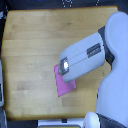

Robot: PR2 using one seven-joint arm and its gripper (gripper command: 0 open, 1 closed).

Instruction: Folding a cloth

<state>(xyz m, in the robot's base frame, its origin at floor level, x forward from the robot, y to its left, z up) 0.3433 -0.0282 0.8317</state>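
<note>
1. The arm (82, 59) reaches in from the right of the frame, its white casing slanting down toward the centre and ending over the cloth (66, 85)
2. The cloth lies flat on the wooden bench (35, 45), just below and right of the frame's centre; only its lower part shows as a pink-magenta wedge, the upper part being hidden under the arm
3. The fingers themselves are out of sight beneath the casing, so I cannot tell how wide they stand or whether they have hold of any fabric
4. My reading is that the step in hand is the approach to, or the taking of, the cloth's upper edge or corner, since the arm's end sits right over that part
5. If an edge is indeed pinched, the next move calls for lifting it only slightly and carrying it across to the opposite edge, near the lower centre of the frame, so the layers meet evenly
6. If nothing is held yet, the fingers must first close on a single layer at the edge
</note>
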